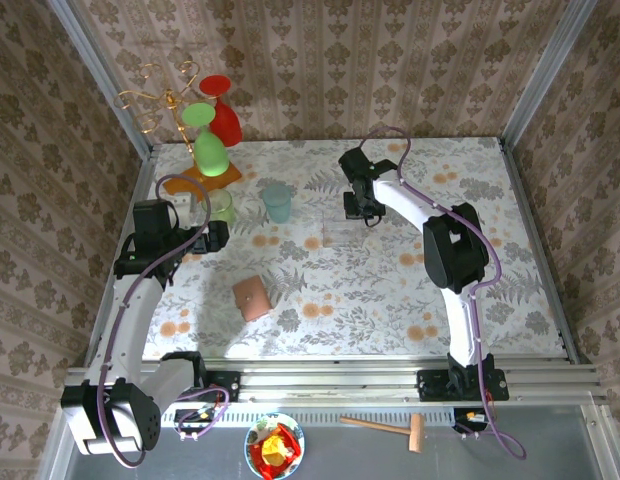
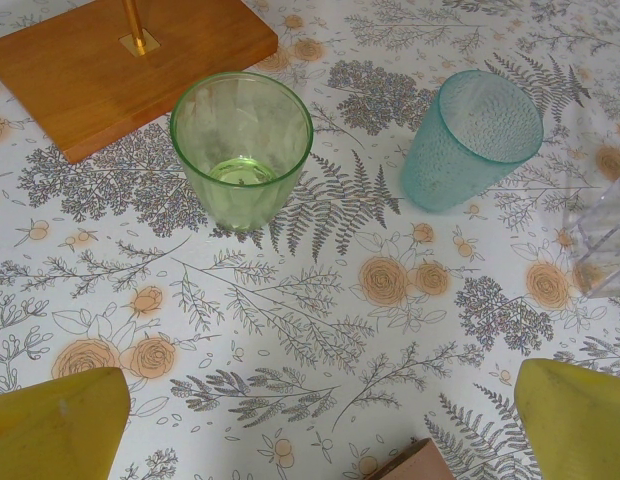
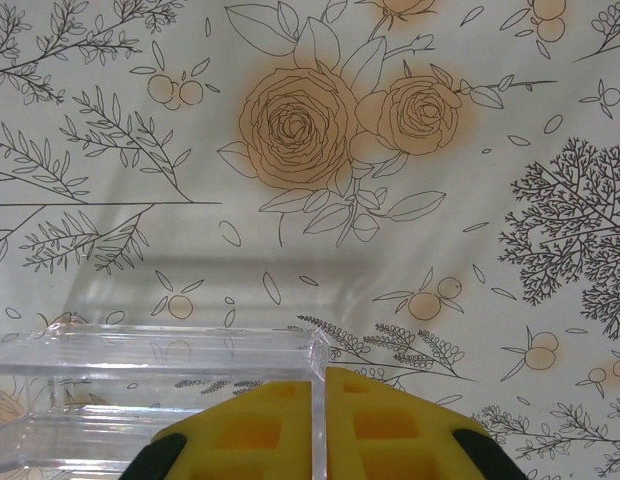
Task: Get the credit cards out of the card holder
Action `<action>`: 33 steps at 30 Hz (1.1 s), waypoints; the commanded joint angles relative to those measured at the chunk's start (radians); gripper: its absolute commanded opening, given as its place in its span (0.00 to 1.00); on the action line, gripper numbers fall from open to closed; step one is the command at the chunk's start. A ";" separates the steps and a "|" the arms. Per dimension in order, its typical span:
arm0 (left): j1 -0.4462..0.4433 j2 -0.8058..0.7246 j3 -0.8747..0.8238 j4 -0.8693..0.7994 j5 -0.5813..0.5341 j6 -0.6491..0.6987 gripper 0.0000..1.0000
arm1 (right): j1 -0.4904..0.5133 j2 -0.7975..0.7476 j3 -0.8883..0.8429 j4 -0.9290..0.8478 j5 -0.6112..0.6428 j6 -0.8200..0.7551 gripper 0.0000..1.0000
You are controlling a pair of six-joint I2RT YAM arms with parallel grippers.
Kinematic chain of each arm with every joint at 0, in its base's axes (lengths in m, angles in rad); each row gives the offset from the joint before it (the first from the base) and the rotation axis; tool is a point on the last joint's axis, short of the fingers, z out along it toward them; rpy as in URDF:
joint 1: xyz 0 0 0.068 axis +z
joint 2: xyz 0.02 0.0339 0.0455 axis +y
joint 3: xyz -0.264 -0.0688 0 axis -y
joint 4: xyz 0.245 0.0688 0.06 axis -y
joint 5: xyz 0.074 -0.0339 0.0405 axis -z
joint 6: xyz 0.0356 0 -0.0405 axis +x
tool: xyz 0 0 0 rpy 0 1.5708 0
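The card holder, a salmon-tan wallet, lies closed on the flowered cloth near the table's front left. One corner of the card holder pokes in at the bottom of the left wrist view. The credit cards are hidden. My left gripper hangs above the cloth behind and left of the wallet. Its yellow fingers stand wide open with nothing between them. My right gripper is at the back middle, its fingertips shut on the upright wall of a clear plastic tray.
A green glass and a pale blue cup stand just beyond my left gripper. Behind them is a glass rack with an orange base and hanging coloured glasses. The clear tray sits between the cups and my right arm.
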 commanded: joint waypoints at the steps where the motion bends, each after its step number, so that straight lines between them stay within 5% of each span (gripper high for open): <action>1: 0.009 0.002 -0.008 -0.002 -0.002 0.003 1.00 | -0.002 -0.026 -0.009 -0.036 -0.008 0.020 0.14; 17: -0.089 -0.019 0.018 -0.061 -0.098 -0.024 1.00 | 0.030 -0.171 -0.024 -0.097 0.002 0.027 0.21; 28: -0.297 -0.018 -0.038 -0.280 -0.213 -0.372 0.95 | 0.069 -0.354 -0.241 -0.005 -0.161 0.074 0.29; 33: -0.346 0.007 -0.165 -0.202 -0.213 -0.498 0.96 | 0.071 -0.417 -0.337 0.031 -0.171 0.081 0.30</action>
